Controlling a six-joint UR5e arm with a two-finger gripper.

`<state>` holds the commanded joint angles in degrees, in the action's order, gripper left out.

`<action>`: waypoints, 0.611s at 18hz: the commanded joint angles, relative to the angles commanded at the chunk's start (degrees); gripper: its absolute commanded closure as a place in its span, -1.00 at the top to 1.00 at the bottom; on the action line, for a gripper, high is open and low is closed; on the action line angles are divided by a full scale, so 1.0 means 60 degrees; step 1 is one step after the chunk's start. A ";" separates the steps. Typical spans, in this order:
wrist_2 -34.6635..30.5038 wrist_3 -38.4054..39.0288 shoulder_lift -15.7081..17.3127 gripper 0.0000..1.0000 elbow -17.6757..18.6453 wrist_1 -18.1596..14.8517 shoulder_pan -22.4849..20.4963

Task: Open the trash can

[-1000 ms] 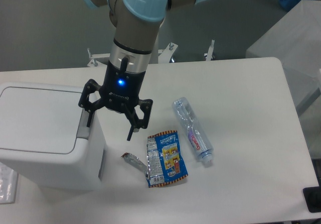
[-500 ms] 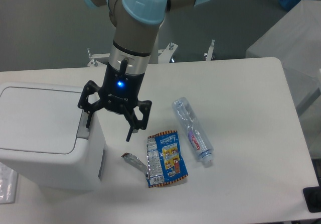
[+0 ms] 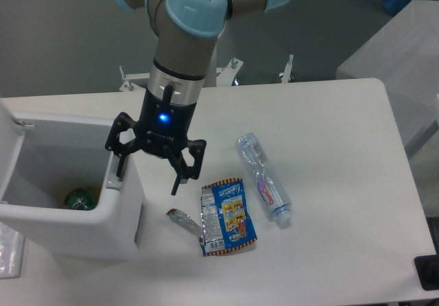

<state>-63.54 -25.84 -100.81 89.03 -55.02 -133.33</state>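
**Bin lid up, gripper at the button edge**

We see the trash can (image 3: 75, 230) at the left end of the table (image 3: 329, 114), its lid (image 3: 8, 131) swung up at the far left so only its edge shows. The inside is open to view, and a green round object (image 3: 81, 199) lies at the bottom.

The gripper (image 3: 147, 179) points down over the bin's right rim. Its jaws stand apart: one finger (image 3: 121, 165) sits at the grey tab (image 3: 112, 175) on the rim, the other (image 3: 178, 180) hangs outside the bin above the table. A blue light glows on the wrist.

On the table to the right we note a small foil wrapper (image 3: 184, 221), a blue snack bag (image 3: 228, 217) just beside it, and a crushed clear bottle (image 3: 264, 179) lying near the bag.
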 joint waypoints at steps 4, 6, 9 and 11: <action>0.0000 -0.0044 0.0015 1.00 -0.0102 0.0015 -0.0015; -0.0015 -0.0058 -0.0029 1.00 -0.0147 0.0102 -0.0029; -0.0277 -0.0132 0.0015 1.00 -0.0117 0.0132 -0.0437; -0.0657 -0.0321 0.0015 1.00 -0.0146 0.0161 -0.0702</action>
<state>-67.49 -27.77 -100.72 88.16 -54.05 -137.54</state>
